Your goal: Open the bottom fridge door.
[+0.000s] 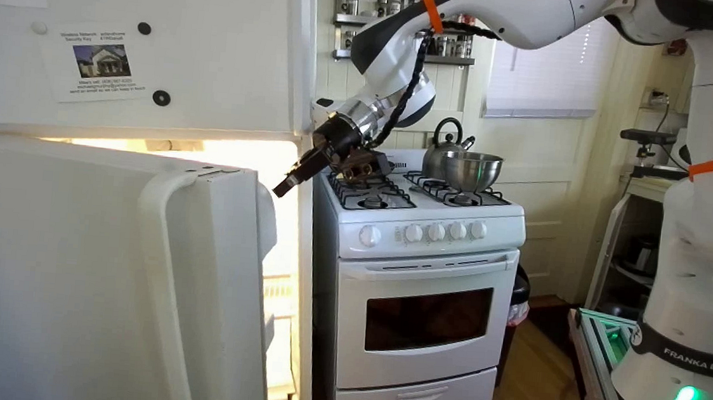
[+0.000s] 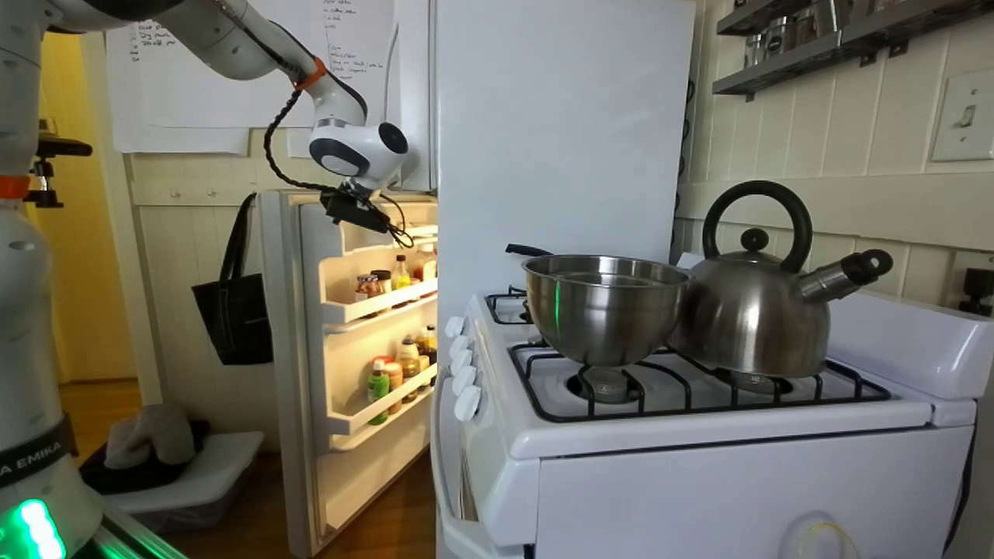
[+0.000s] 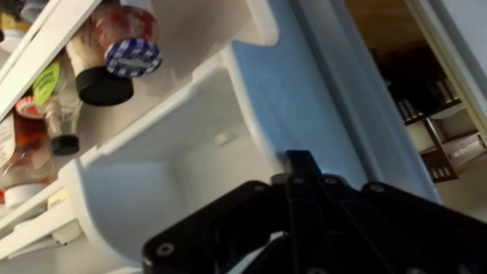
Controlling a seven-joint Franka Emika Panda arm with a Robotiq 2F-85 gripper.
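Gripper [image 1: 280, 189] is pointing obliquely down beside inner face of bottom fridge door [image 1: 72, 254], fingers [image 3: 302, 163] meeting, holding nothing; contact unclear. Door is standing open beneath freezer door [image 1: 229, 44], whose note [image 1: 100, 65] is displaying "Wireless Network Security Key". Arm-base band [image 1: 694, 357] is bearing "FRANKA EMIKA".

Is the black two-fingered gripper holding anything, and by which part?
Nothing is held: the gripper looks shut and empty, on the inner side of the open, plain white bottom fridge door.
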